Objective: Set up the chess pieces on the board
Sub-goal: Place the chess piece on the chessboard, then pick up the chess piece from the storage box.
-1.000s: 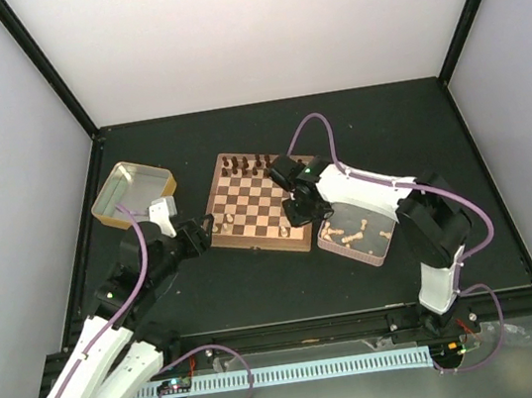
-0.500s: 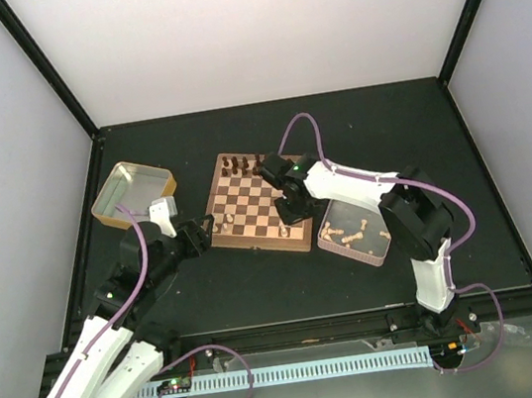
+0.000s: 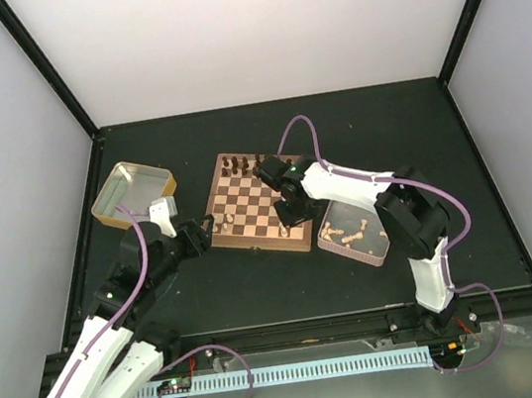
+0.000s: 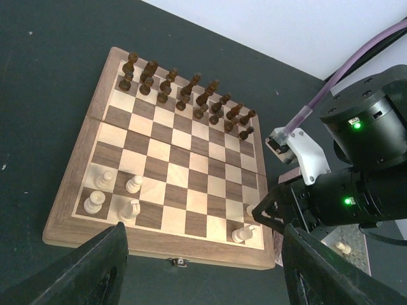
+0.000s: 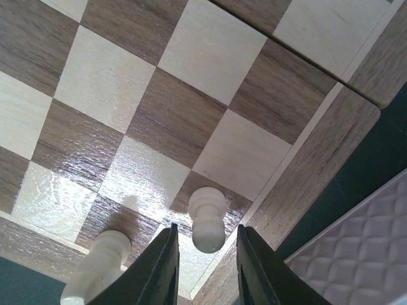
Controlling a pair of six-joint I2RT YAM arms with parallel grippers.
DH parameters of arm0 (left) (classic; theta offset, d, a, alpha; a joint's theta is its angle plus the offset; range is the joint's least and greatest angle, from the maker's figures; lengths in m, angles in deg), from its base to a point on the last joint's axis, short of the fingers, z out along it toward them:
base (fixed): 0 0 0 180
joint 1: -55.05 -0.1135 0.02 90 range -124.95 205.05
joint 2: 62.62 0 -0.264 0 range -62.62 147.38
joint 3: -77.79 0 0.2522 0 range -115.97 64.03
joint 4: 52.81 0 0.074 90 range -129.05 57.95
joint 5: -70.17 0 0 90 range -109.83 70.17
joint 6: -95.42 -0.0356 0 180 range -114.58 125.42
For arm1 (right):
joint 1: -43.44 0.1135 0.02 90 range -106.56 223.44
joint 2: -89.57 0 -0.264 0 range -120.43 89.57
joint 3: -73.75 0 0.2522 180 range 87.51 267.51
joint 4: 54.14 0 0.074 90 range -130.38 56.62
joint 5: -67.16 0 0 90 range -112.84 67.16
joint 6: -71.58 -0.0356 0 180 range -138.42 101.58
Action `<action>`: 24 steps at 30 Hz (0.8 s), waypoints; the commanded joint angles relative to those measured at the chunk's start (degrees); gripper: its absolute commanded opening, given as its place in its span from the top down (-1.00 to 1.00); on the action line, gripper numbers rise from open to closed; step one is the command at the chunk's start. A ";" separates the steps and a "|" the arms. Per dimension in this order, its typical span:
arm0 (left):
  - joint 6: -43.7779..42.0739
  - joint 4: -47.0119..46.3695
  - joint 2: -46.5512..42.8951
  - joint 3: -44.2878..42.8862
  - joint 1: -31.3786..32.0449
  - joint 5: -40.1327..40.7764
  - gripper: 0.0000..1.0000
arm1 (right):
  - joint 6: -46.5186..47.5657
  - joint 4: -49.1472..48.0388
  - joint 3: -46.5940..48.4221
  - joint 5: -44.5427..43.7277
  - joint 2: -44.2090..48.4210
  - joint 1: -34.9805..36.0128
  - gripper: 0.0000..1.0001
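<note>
The board [image 4: 162, 243] carries dark chessmen [image 4: 194, 81] along its far edge and 4 chess pieces [image 4: 129, 210] at its near-left corner.

Gold tin [image 3: 132, 192] sits open on black table [image 3: 385, 121] w/ dark brown chessmen [image 4: 186, 94] in two rows to its right, pinkish tin [image 3: 372, 249] farther right & nearer the front, white slotted strip [image 3: 301, 369] well below both.

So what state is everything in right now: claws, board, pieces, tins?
right gripper, open, straddling a pawn without touching it.
pawn, upright on a dark edge square.
left gripper, open, empty.
board, unfolded flat.
dark chessmen, upright in two far rows.
light chess pieces, some upright on the near rows, others loose in the right tin.
left tin, lidless.
</note>
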 commanded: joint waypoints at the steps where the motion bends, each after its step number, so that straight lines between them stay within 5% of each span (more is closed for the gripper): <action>1: -0.63 1.13 -0.46 -2.12 -0.26 0.19 -0.36 | -0.91 0.18 1.12 -1.64 2.30 0.33 0.45; 6: -1.14 0.66 -0.17 -2.49 -0.26 -0.76 -0.36 | -5.87 -3.33 -4.05 -6.80 10.55 -0.33 0.40; 15: -2.08 -4.14 1.59 -2.36 -0.27 -6.85 -0.37 | -16.61 -10.66 -29.19 -12.84 32.75 -9.75 0.30; 24: -0.88 -7.77 5.01 -3.48 -0.21 -9.35 -0.37 | -16.33 -16.50 -37.63 -7.05 31.54 -15.10 0.25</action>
